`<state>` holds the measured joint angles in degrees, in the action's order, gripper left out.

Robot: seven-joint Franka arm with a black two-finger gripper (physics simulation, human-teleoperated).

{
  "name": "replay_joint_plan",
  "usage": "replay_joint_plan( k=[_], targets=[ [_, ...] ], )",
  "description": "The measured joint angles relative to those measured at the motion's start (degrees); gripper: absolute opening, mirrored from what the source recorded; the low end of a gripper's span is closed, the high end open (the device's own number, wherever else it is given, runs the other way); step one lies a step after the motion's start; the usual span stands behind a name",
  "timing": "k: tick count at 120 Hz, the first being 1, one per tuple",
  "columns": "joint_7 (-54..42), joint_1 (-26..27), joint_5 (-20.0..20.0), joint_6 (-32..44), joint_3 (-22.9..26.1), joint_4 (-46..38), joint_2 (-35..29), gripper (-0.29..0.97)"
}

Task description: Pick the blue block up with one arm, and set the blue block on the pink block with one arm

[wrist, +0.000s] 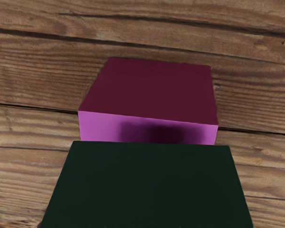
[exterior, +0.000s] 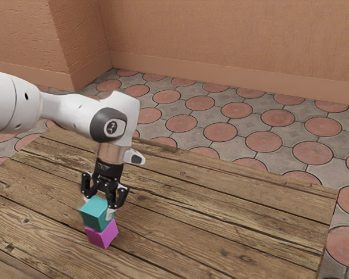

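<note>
The blue block (exterior: 96, 213), teal in colour, is held just above the pink block (exterior: 102, 235) near the wooden table's front left, slightly off to one side of it. My gripper (exterior: 102, 199) hangs straight over the pink block, closed, with its fingertips (exterior: 86, 192) gripping the blue block's sides. In the wrist view the blue block (wrist: 145, 187) is a dark shape just under the hand. The pink block (wrist: 152, 102) shows beyond it on the planks.
The wooden plank table (exterior: 221, 203) stretches away to the exterior view's right, with its far edge against a tiled floor (exterior: 262, 125). Orange walls stand behind.
</note>
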<state>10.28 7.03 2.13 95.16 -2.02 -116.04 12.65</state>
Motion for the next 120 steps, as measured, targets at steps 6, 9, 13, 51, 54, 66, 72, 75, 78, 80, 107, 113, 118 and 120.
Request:
replay_joint_plan(
  k=[6, 9, 13, 51, 54, 66, 72, 75, 78, 80, 107, 113, 118, 120],
  targets=[
    [0.15, -0.01, -0.01, 0.36, -0.04, 0.00, 0.05, 0.40],
    [0.21, -0.01, -0.03, 0.50, -0.05, -0.01, 0.05, 0.40],
    [0.28, -0.01, -0.05, 0.67, -0.06, -0.20, -0.06, 0.40],
    [0.59, -0.07, -0.07, 1.96, -0.49, -1.93, -0.89, 0.40],
    [0.58, -0.07, -0.07, 2.06, -0.49, -1.93, -0.87, 0.40],
    [0.56, -0.10, -0.06, 2.36, -0.50, -1.93, -0.72, 0.40],
    [0.55, -0.10, -0.06, 2.47, -0.50, -1.93, -0.58, 0.40],
    [0.54, -0.10, -0.06, 2.52, -0.50, -1.93, -0.53, 0.40],
    [0.54, -0.10, -0.06, 2.57, -0.50, -1.93, -0.48, 0.40],
    [0.54, -0.10, -0.05, 2.60, -0.50, -1.93, -0.46, 0.40],
    [0.45, -0.08, -0.10, 2.82, -0.52, -1.93, -0.40, 0.53],
    [0.43, -0.08, -0.10, 2.85, -0.52, -1.92, -0.40, 0.57],
    [0.41, -0.08, -0.10, 2.86, -0.52, -1.92, -0.40, 0.59],
    [0.41, -0.08, -0.10, 2.87, -0.52, -1.92, -0.40, 0.59]
  ],
)
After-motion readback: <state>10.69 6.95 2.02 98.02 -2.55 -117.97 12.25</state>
